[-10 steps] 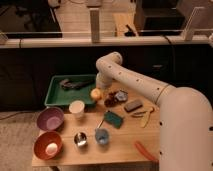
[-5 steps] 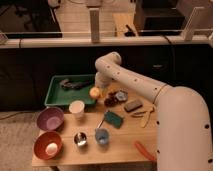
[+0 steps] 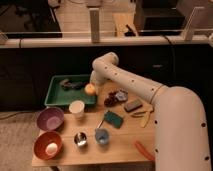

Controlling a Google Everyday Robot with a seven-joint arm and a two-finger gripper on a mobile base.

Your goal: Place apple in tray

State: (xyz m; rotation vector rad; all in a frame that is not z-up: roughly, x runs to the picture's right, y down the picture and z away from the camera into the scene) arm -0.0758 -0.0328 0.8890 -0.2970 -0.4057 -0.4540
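Observation:
The apple [image 3: 90, 89], small, round and yellow-orange, is at the right rim of the green tray [image 3: 56, 96], at the back left of the wooden table. My gripper [image 3: 93, 83] comes down from the white arm's elbow and sits right over the apple, shut on it. The arm's wrist hides most of the fingers. A dark object [image 3: 72, 84] lies inside the tray.
A white cup [image 3: 76, 108] stands just in front of the tray. A purple bowl [image 3: 50, 119], an orange bowl [image 3: 40, 147], a metal cup [image 3: 80, 139] and a blue cup [image 3: 101, 136] are nearer. A green sponge [image 3: 114, 118], dark grapes [image 3: 114, 98] and a carrot [image 3: 144, 150] lie to the right.
The gripper and the apple have moved left and slightly back, from beside the tray to its right rim.

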